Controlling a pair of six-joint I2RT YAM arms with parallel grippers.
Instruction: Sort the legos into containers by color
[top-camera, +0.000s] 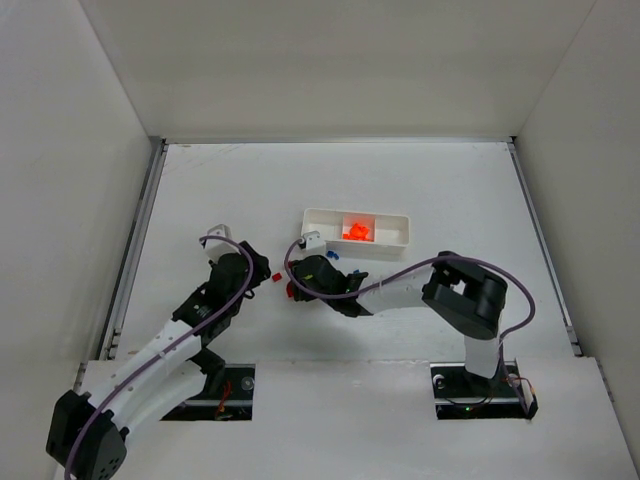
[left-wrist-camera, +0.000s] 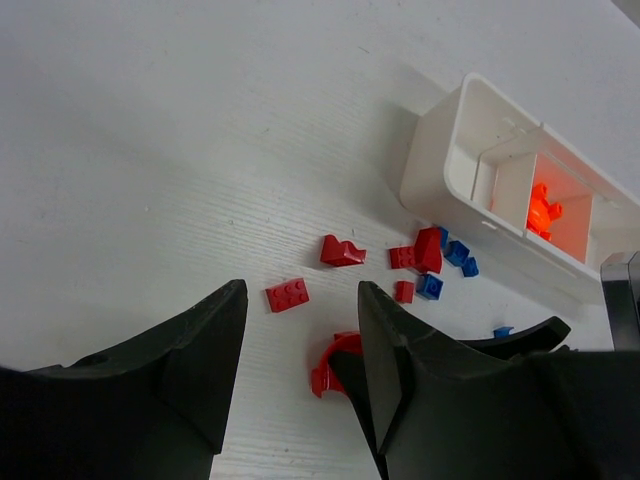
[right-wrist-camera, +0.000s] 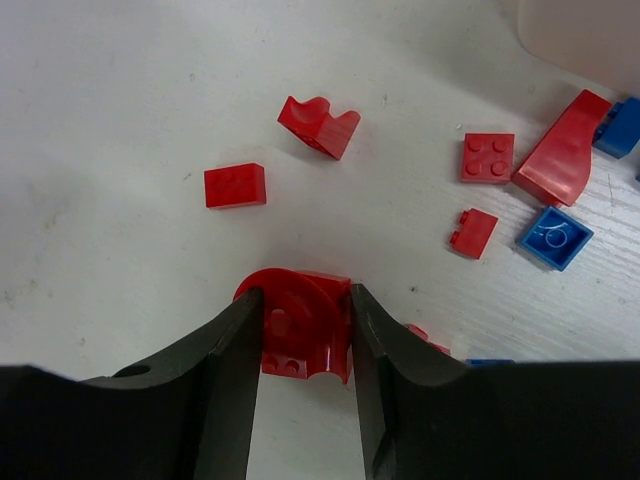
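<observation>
The white tray (top-camera: 325, 218) lies at the table's middle, with orange legos (top-camera: 356, 232) in its middle compartment; they also show in the left wrist view (left-wrist-camera: 543, 208). Loose red and blue legos lie in front of it. My right gripper (right-wrist-camera: 303, 300) (top-camera: 297, 284) is shut on a red arched piece (right-wrist-camera: 300, 335) that rests on the table. My left gripper (left-wrist-camera: 300, 340) (top-camera: 258, 268) is open and empty just left of it, above a flat red brick (left-wrist-camera: 287, 294) (right-wrist-camera: 235, 186). The arched piece (left-wrist-camera: 330, 368) shows beside my left gripper's right finger.
A red notched piece (right-wrist-camera: 318, 124), a red square plate (right-wrist-camera: 487, 157), a red slope (right-wrist-camera: 562, 150), a small red brick (right-wrist-camera: 473, 232) and a blue plate (right-wrist-camera: 554, 237) lie scattered near the tray's left end (left-wrist-camera: 455, 150). White walls enclose the table.
</observation>
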